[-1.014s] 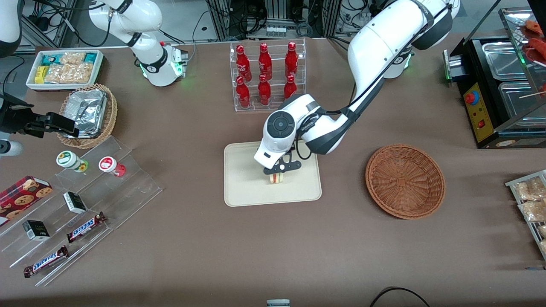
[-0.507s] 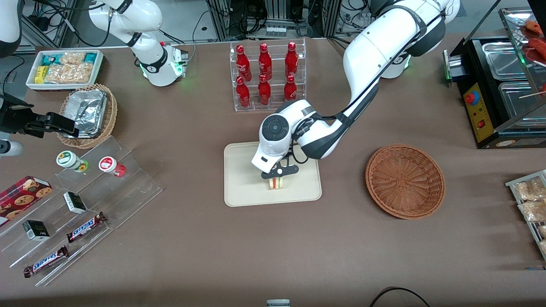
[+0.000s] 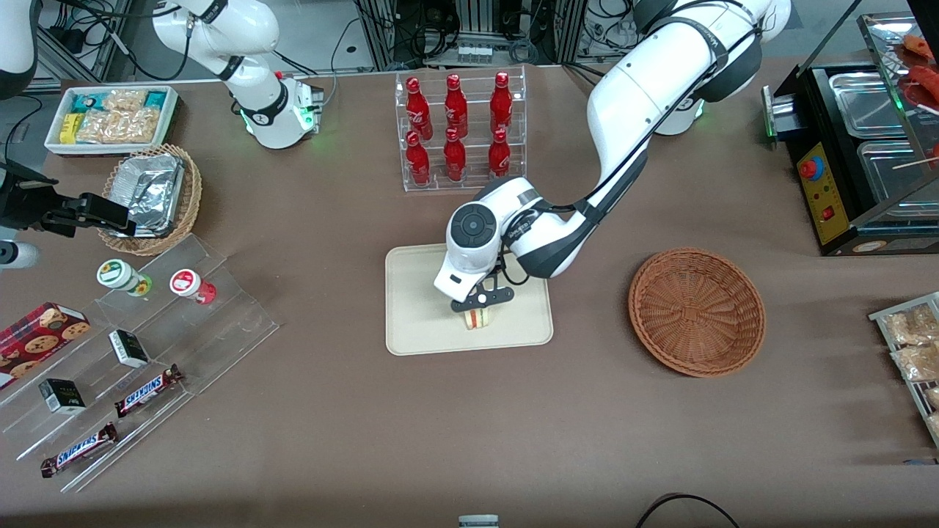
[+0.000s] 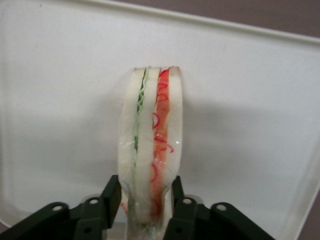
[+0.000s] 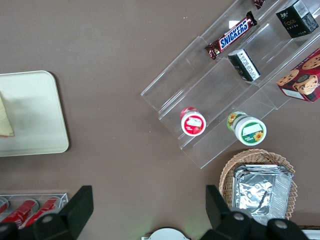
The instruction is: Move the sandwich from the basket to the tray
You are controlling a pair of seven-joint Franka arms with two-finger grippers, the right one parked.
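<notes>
Near the centre of the front view, the gripper sits low over the tray, its two fingers opening around the sandwich. The wedge stands on edge over the tray's middle, the green and orange-red filling facing the wrist camera. The basket, at centre right of that view, holds nothing that shows.

The risk now lies in the let-go — the wedge stands tall and narrow, with the fingers only at one end, so I judge it could tip onto its side as the fingers part. If soft bread clings to a pad, it could be dragged or lifted as the arm rises. Whether its lower edge already touches the tray surface I cannot tell; a release from above could make it tumble.

Readable writing: "SNICKERS" on the bars at lower left of the front view — nothing else legible.
</notes>
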